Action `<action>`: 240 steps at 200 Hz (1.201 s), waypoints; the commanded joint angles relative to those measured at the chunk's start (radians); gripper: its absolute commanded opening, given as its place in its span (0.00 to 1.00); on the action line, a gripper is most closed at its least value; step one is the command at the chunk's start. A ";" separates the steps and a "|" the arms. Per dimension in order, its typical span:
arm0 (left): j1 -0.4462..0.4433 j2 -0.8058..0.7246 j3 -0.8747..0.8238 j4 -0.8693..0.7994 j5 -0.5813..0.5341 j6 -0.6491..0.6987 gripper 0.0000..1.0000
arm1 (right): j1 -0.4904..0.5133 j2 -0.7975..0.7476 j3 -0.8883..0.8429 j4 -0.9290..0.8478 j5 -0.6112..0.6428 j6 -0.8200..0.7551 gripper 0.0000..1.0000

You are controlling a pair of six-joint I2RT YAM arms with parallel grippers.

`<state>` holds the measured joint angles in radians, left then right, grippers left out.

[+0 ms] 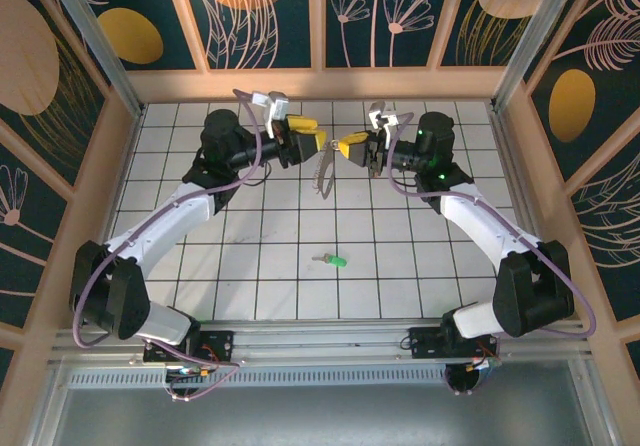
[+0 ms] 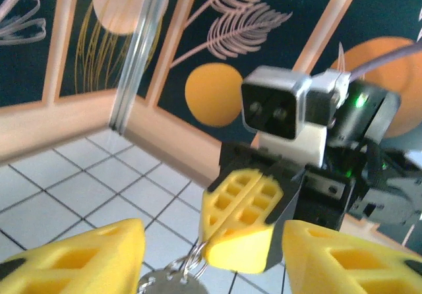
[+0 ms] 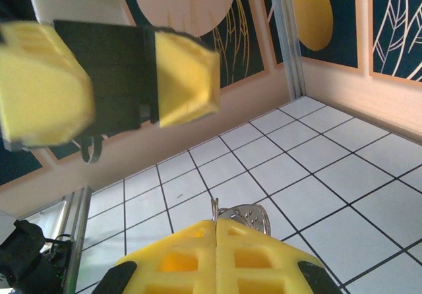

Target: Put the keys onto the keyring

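- The right gripper (image 1: 350, 149) was clamped shut on the keyring (image 1: 322, 174), which hung from its fingertips.
- The left gripper (image 1: 310, 136) faced it from 9 o'clock, just beside it, jaws spread wide and holding nothing.
- The key (image 1: 334, 260) lay on the table (image 1: 250, 266) at 6 o'clock of the keyring, well apart, green head toward 3 o'clock.

We see a green-headed key (image 1: 338, 261) on a dark-gridded white table (image 1: 250, 266). The left gripper (image 1: 308, 135) and right gripper (image 1: 346, 148) are yellow-fingered; teal walls (image 1: 270, 51) carry orange discs.
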<state>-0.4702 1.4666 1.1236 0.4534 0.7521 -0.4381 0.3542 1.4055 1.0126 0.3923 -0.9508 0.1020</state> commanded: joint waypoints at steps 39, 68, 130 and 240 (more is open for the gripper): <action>0.004 0.063 0.055 -0.082 0.118 0.095 0.50 | -0.018 0.003 0.060 -0.066 -0.163 -0.062 0.00; 0.004 0.067 0.058 -0.074 0.149 0.105 0.50 | -0.021 0.029 0.096 -0.135 -0.232 -0.099 0.00; 0.004 0.079 0.061 -0.022 0.237 0.093 0.48 | -0.023 0.052 0.127 -0.173 -0.266 -0.113 0.00; 0.003 0.001 -0.041 0.024 0.064 0.093 0.48 | -0.061 0.026 0.108 -0.085 -0.223 -0.028 0.00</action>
<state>-0.4702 1.5166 1.1225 0.4019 0.8993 -0.3332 0.3050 1.4563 1.1118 0.2276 -1.1599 0.0414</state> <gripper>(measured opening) 0.476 0.045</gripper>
